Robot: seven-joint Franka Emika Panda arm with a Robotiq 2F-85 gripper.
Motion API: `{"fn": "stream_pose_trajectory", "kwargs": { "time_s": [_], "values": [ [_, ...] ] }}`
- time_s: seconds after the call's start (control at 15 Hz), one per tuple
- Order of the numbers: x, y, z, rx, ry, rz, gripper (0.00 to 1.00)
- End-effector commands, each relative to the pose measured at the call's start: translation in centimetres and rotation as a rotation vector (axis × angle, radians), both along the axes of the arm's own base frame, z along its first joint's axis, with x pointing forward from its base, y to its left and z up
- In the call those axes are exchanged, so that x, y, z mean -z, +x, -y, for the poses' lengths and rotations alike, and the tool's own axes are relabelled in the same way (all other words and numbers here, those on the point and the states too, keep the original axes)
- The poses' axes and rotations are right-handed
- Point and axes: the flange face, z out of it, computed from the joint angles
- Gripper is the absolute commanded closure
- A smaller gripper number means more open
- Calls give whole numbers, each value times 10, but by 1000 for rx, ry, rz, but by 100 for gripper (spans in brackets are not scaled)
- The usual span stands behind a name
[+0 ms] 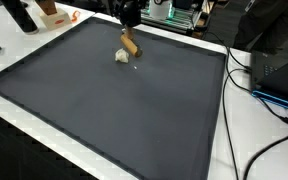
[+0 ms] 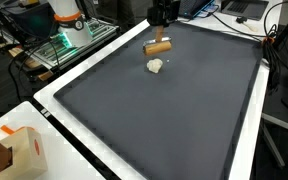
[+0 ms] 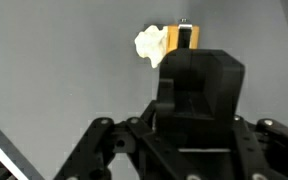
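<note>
Wooden roller (image 2: pixel 158 47), hanging tilted in your closed end effector (image 2: pixel 163 35), could slip free and strike the white lump (image 2: pixel 156 66) below.

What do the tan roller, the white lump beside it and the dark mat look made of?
tan roller: barrel probably wood, with a matte tan-orange rounded surface; painted foam can't be ruled out.
white lump: looks like crumpled paper or tissue, with an irregular outline and no shine.
dark mat: rubber or fabric, flat dark grey and matte; the pictures are too coarse to tell which.
</note>
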Motion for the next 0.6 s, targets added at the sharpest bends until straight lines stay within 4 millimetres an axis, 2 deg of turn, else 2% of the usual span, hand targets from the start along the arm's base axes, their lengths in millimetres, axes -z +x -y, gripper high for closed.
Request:
{"fn": "stream_pose_trajectory", "kwargs": {
  "time_s": [0.0,0.53],
  "values": [
    [5,-11,8,-30,-12,13,76],
    [23,-11,20,-24,-19,11,76]
  ]
}}
